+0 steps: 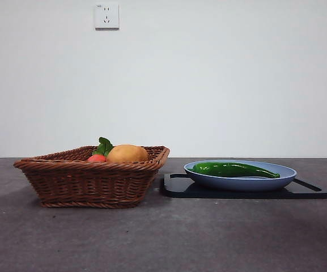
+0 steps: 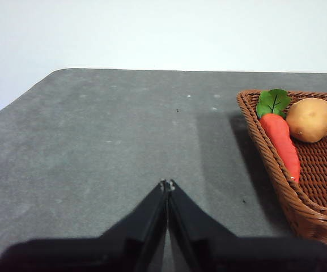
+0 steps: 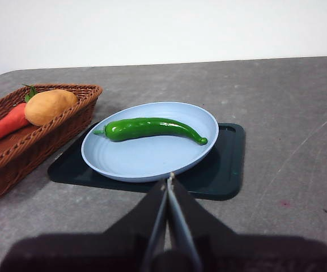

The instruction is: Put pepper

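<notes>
The pepper [image 3: 152,128] lies lengthwise across the blue plate [image 3: 146,161], tip toward the plate's rim, and the plate sits on a dark tray [image 3: 223,170] whose edges show all round it. Just beside the tray stands the wicker basket [image 1: 89,181], a carrot [image 2: 282,144] along its wall and what looks like a potato [image 2: 310,119] next to it, though the front view hides most of both. The right pincer [image 3: 169,178] hovers clenched and empty near the plate's rim. The left pincer [image 2: 167,184] is clenched too, over bare desk [image 2: 95,141], wide open room beside the basket.
</notes>
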